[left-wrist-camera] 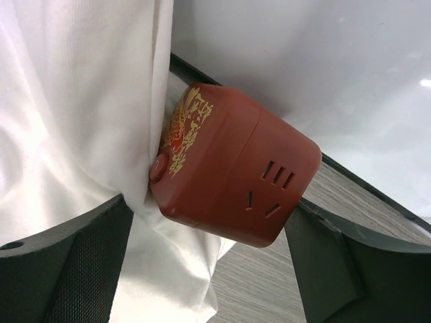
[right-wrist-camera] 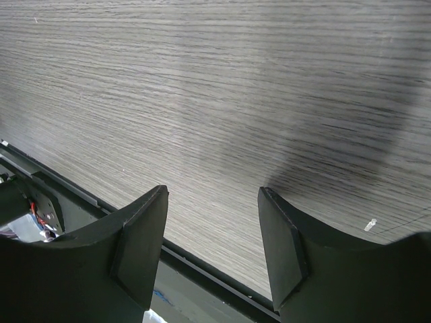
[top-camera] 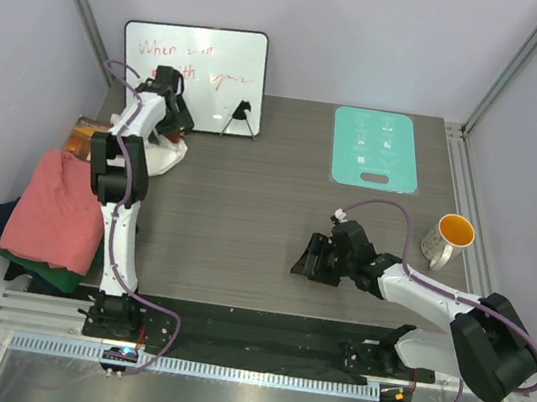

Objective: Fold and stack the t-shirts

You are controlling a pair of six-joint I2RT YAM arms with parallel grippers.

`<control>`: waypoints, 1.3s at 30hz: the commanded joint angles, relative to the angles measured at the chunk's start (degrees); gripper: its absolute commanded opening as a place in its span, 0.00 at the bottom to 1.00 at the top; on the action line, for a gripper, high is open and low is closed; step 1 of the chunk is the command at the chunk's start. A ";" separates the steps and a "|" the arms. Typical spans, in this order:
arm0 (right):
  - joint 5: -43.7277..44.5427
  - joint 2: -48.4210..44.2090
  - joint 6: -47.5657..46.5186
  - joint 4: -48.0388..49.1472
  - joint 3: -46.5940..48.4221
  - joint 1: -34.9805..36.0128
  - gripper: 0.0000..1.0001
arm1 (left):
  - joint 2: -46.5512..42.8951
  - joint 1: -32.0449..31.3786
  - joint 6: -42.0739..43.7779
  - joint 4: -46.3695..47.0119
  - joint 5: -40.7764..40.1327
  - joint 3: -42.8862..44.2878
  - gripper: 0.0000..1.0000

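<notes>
A white t-shirt point(top-camera: 167, 158) lies bunched at the back left, by the whiteboard. My left gripper point(top-camera: 167, 135) is down over it. In the left wrist view the white t-shirt point(left-wrist-camera: 74, 114) hangs along the left finger, and the gripper point(left-wrist-camera: 209, 269) is wide open, with a red-brown box point(left-wrist-camera: 236, 175) between the jaws and not pinched. A salmon-pink shirt point(top-camera: 58, 210) tops a pile at the left table edge, over a dark green one point(top-camera: 47, 276) and a navy one point(top-camera: 6, 215). My right gripper point(top-camera: 302, 259) is open and empty just above the bare table point(right-wrist-camera: 212, 235).
A whiteboard point(top-camera: 194, 61) stands at the back left with a small black stand point(top-camera: 241, 116) beside it. A teal mat point(top-camera: 375, 148) lies at the back right. A white mug with an orange inside point(top-camera: 445, 238) stands at the right. An orange-brown object point(top-camera: 81, 138) sits behind the pile.
</notes>
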 commanded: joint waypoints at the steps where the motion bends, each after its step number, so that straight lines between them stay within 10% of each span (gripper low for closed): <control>1: 0.40 -0.25 0.51 1.71 0.90 0.23 0.61 | -3.76 0.74 2.71 2.72 -0.45 1.46 0.88; 6: 0.23 0.54 0.95 2.06 0.99 0.32 0.61 | -1.48 0.74 3.94 2.46 1.74 4.98 0.87; 15: 0.23 1.15 1.48 2.33 0.81 0.40 0.61 | -0.07 0.74 6.31 4.65 8.86 3.49 0.54; 22: 0.40 1.07 2.18 2.94 0.02 0.84 0.61 | -1.29 0.65 6.94 3.86 8.52 3.14 0.76; 39: -0.65 5.46 2.71 6.20 -0.42 1.28 0.62 | -9.65 -0.14 7.02 4.56 4.21 1.73 0.79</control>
